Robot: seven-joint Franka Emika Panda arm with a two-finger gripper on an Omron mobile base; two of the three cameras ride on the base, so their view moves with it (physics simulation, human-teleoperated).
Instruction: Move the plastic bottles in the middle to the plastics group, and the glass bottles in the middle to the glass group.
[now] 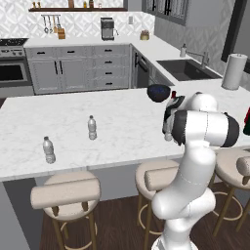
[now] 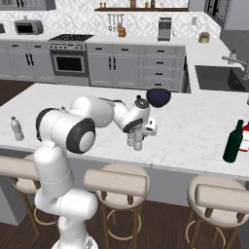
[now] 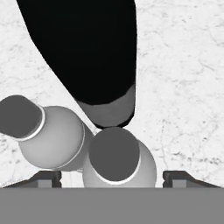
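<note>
Left base view: tool hidden behind arm's dark elbow; two plastic bottles [image 1: 92, 128] [image 1: 48, 150] stand well apart on table [image 1: 122, 127] at left.

Right base view: tool [image 2: 137, 141] points down over two clear middle bottles [image 2: 138, 140] near table front edge; green glass bottle [image 2: 233, 142] far right.

Hand view: bottle cap [image 3: 114, 154] sits between spread fingertips [image 3: 48, 178], second bottle [image 3: 48, 136] touching beside; contact unclear.
</note>
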